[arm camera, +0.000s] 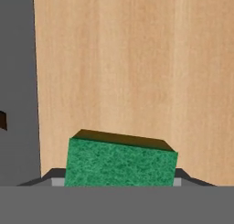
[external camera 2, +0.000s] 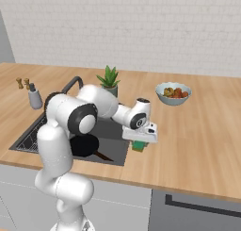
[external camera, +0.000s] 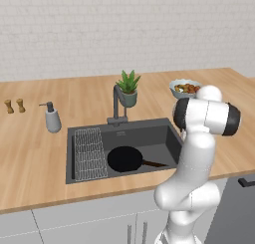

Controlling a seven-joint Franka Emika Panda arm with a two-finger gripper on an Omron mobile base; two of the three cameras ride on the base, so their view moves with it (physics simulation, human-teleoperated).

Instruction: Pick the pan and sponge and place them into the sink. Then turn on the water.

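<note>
Hovering low over the wooden counter point(external camera 2: 197, 131) just right of the sink point(external camera: 164, 133), the claw point(external camera 2: 140, 143) is seen directly above the sponge point(arm camera: 119, 162), whose green face sits right at the base of the hand view between the dark fingertips. Whether the jaws are already pressed on it or merely straddle it cannot be told from these pictures. The pan point(external camera: 124, 159) is already lying in the basin beside the wire rack point(external camera: 89, 153), its handle pointing toward the arm's side, so the sponge is judged to be the step in hand. A good grasp would be made squarely across the block's narrow sides, firmly but without crushing the soft body, and checked before any lift. The carry should then be kept short and level over the basin's edge, and the release made low, clear of the pan's handle. No stream is seen at the faucet point(external camera: 117, 104) yet.
</note>
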